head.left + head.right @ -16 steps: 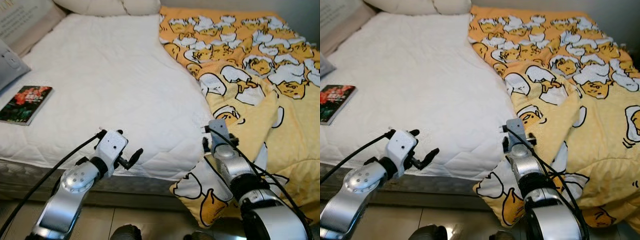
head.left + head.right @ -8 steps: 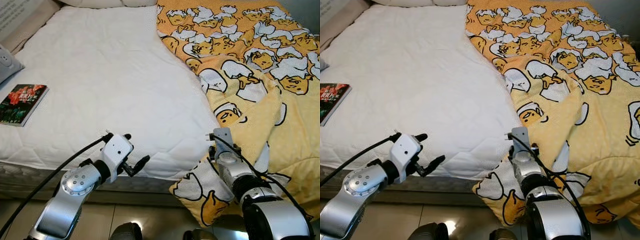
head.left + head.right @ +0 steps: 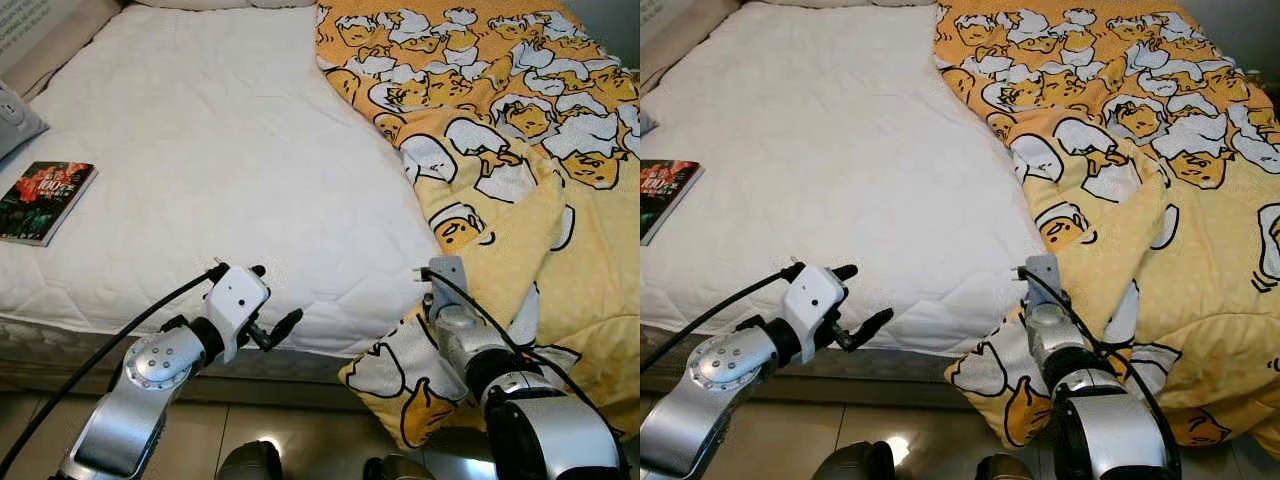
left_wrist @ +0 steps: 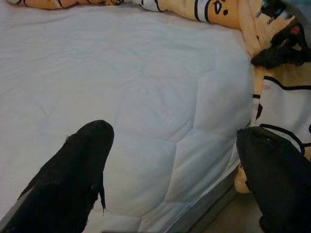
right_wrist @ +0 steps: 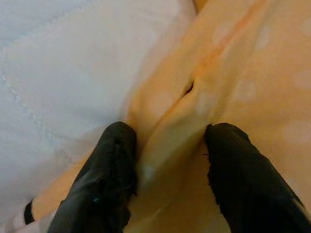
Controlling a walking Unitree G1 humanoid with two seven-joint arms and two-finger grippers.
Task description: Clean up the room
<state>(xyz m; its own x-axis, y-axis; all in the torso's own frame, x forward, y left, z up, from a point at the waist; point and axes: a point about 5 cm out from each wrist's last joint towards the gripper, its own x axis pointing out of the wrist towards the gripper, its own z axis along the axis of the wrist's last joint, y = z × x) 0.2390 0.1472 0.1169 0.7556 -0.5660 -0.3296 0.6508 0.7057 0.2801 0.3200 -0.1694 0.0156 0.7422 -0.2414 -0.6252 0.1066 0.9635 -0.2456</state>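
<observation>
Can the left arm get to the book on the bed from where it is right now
Probably not without moving. The left gripper hangs at the mattress's near edge, jaws open, and the book lies well off to its left. Nothing lies between them, though.

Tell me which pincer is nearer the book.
Left. The left pincer hovers at the mattress edge, across from the book; the right pincer straddles a fold of the yellow blanket, farther away.

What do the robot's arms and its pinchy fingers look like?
Both arms are shiny silver metal with round joints. The left gripper has a white boxy block behind its long black fingers, and a black cable runs back along that arm. The right gripper has thick, matte black fingers with rounded tips, a small grey block on its wrist, and thin black cables looping over the silver shell.
</observation>
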